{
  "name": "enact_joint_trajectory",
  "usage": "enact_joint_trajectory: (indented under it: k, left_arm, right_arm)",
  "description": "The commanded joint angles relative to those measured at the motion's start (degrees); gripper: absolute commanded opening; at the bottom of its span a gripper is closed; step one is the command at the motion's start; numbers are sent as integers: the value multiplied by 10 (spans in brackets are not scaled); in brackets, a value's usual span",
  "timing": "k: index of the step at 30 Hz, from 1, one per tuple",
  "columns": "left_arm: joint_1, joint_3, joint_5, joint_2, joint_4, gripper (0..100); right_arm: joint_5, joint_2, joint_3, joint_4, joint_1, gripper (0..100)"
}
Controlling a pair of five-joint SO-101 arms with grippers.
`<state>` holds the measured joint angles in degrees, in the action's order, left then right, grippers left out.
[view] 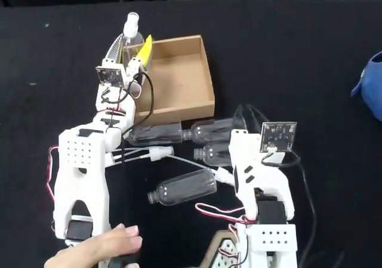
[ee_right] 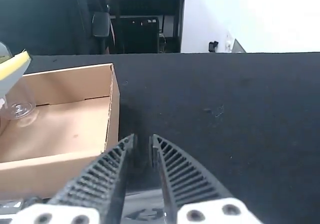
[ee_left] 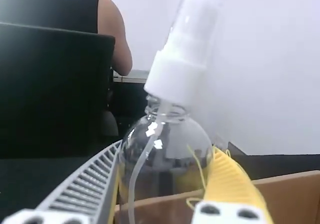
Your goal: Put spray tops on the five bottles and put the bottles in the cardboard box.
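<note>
Bottle [ee_left: 165, 151], spray top [ee_left: 182, 49] on, is gripped by the left fingers [ee_left: 87, 186] at the cardboard box's [view: 206, 71] far left corner (roughly upright); right fingers [ee_right: 175, 166] are barely parted and empty off the box's near right corner.

Capped bottle [view: 132, 41], clear plastic w/ white spray top [view: 132, 22] on neck, stands upright betw. fingers of left gripper [view: 133, 39], at far-left corner of open cardboard box [view: 179, 83]. Uncapped, on their sides: first bottle [view: 156, 134] and second bottle [view: 212, 128] along box's near wall, third bottle [view: 215, 153] close by right gripper [ee_right: 142, 141], fourth bottle [view: 182, 188] nearer that arm's base. Loose spray top [view: 156, 154] w/ dip tube lies just beside first bottle.
</note>
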<state>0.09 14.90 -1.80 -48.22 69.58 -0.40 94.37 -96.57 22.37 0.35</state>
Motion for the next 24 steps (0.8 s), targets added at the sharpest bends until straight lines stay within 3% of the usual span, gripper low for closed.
enact_joint_trajectory:
  k: [1,5,11,15,24]
  left_arm:
    - [3,-14,5,3,-1,29]
    - [4,-10,4,3,0,29]
    - [3,69,-90,98,-49,29]
    - [3,95,-77,135,-118,29]
    - [3,74,-62,127,-120,30]
  right_arm:
    - [4,18,3,-18,-9,32]
    - [4,18,3,-18,-9,32]
    - [4,18,3,-18,-9,32]
    - [4,18,3,-17,-9,32]
    - [4,18,3,-16,-9,32]
